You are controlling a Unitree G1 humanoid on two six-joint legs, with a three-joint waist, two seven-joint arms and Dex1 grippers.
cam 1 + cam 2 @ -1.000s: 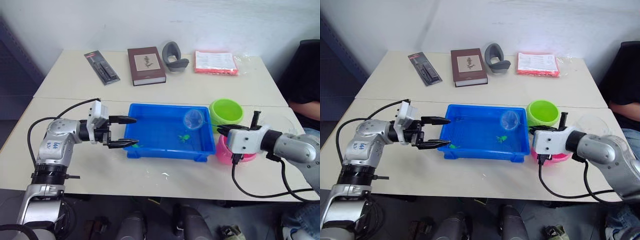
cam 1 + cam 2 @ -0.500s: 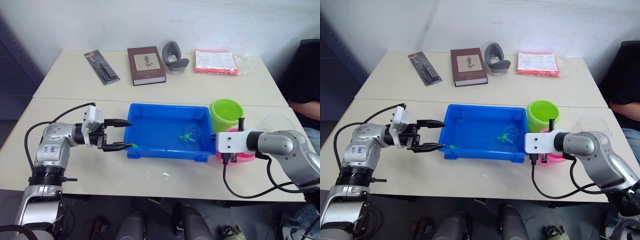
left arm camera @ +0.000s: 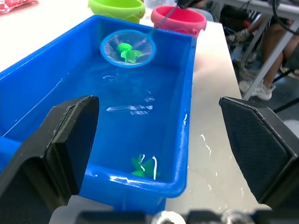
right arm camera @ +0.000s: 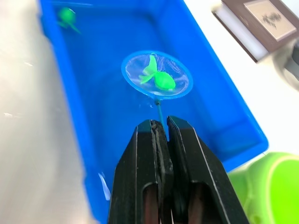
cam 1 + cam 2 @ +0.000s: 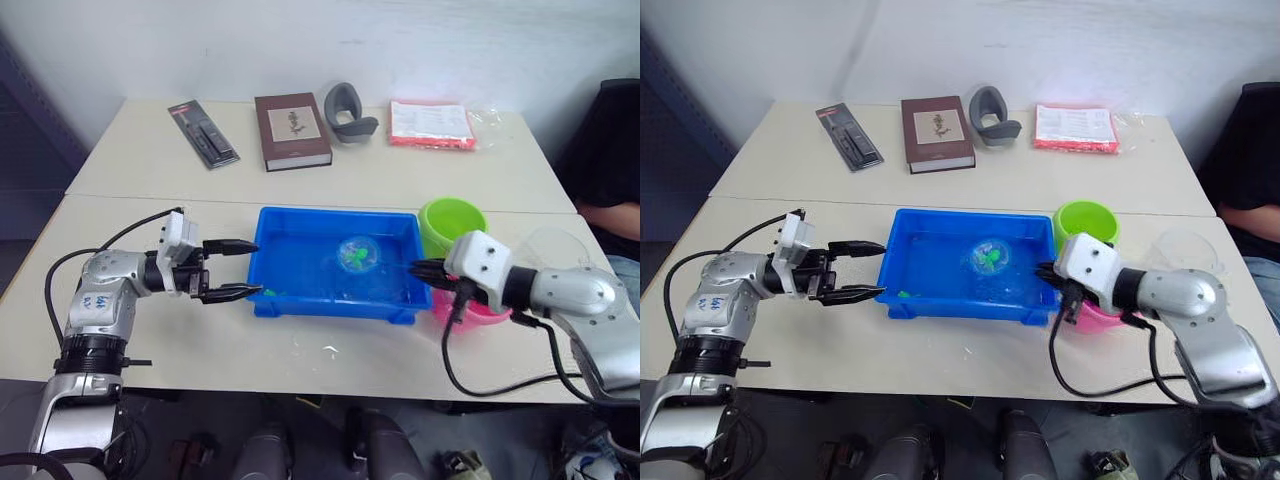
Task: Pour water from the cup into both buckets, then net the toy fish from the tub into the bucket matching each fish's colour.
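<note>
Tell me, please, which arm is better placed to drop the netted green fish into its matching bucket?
The right: its gripper holds the net with the green fish inside, near the green bucket. The left gripper waits open at the tub's left end.

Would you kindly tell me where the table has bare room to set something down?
Bare: the front strip before the tub, and the middle band between tub and book. Crowded: the right end, with green bucket, pink bucket and right tool.
</note>
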